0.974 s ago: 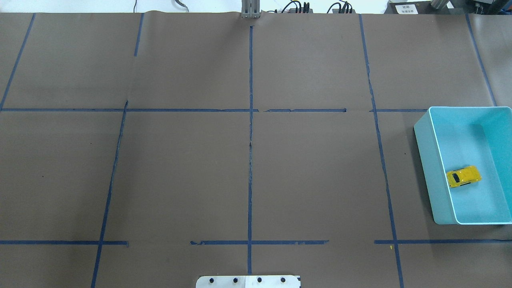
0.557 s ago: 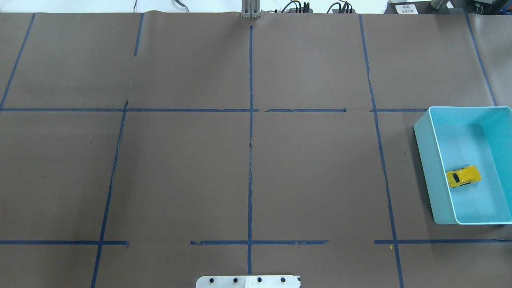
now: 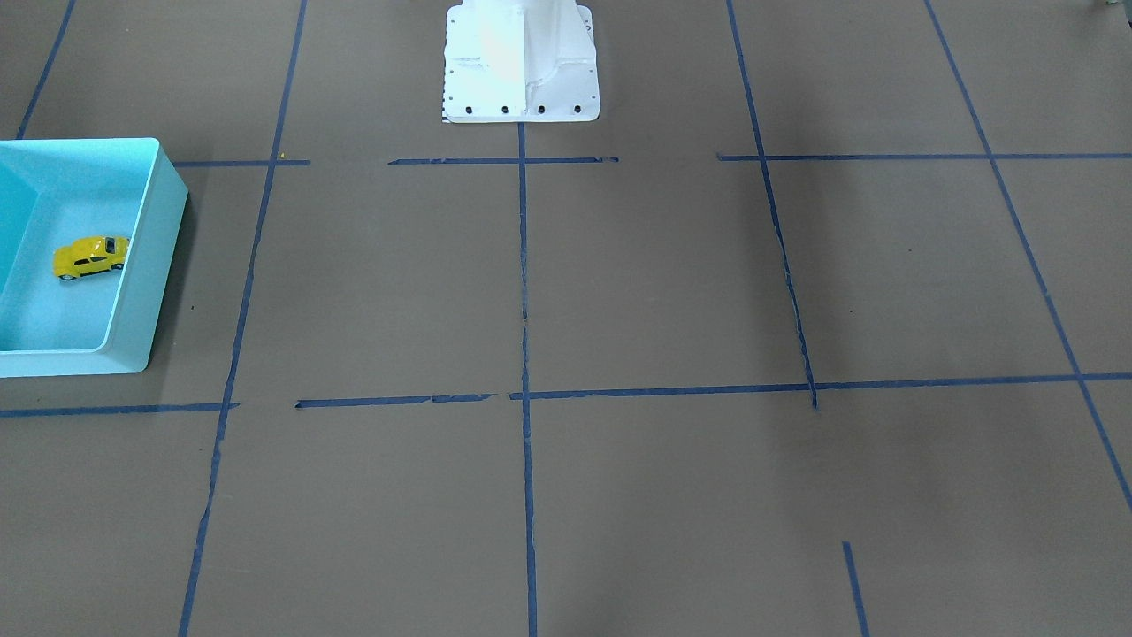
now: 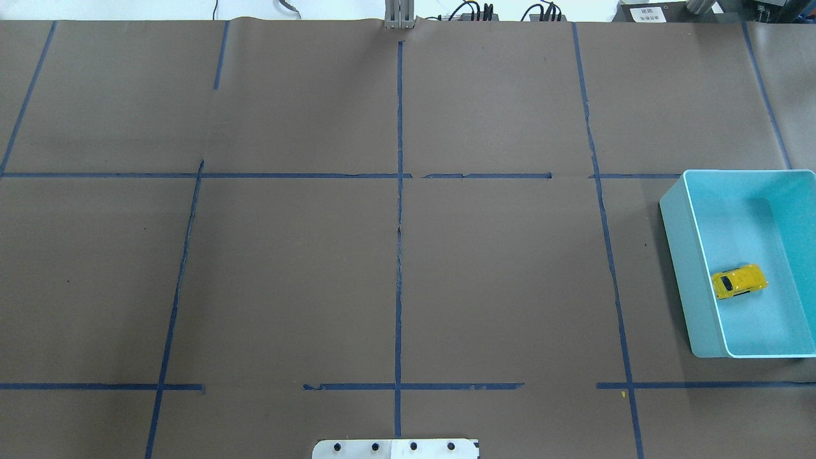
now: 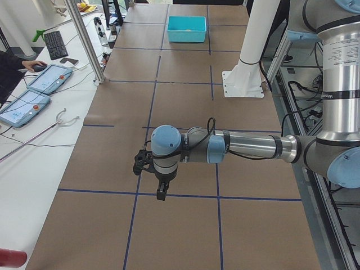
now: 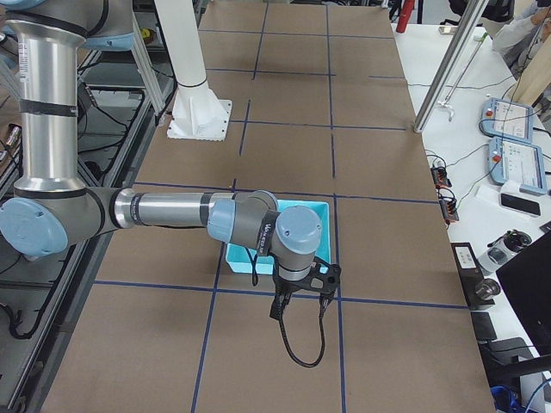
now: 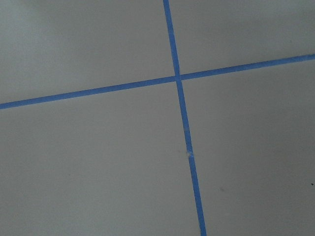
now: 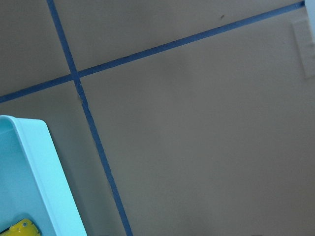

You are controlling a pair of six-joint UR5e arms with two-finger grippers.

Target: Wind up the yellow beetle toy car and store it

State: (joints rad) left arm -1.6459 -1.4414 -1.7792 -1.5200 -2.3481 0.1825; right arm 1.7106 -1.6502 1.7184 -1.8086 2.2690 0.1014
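Note:
The yellow beetle toy car lies inside the turquoise bin at the table's right edge, near the bin's left wall. It also shows in the front-facing view, and a corner of it shows in the right wrist view. My left gripper hangs over bare table far from the bin. My right gripper hangs just beside the bin. Both show only in the side views, so I cannot tell whether they are open or shut.
The brown table cover carries a grid of blue tape lines. The white robot base stands at the robot's side of the table. Tablets and a metal post stand along the operators' side.

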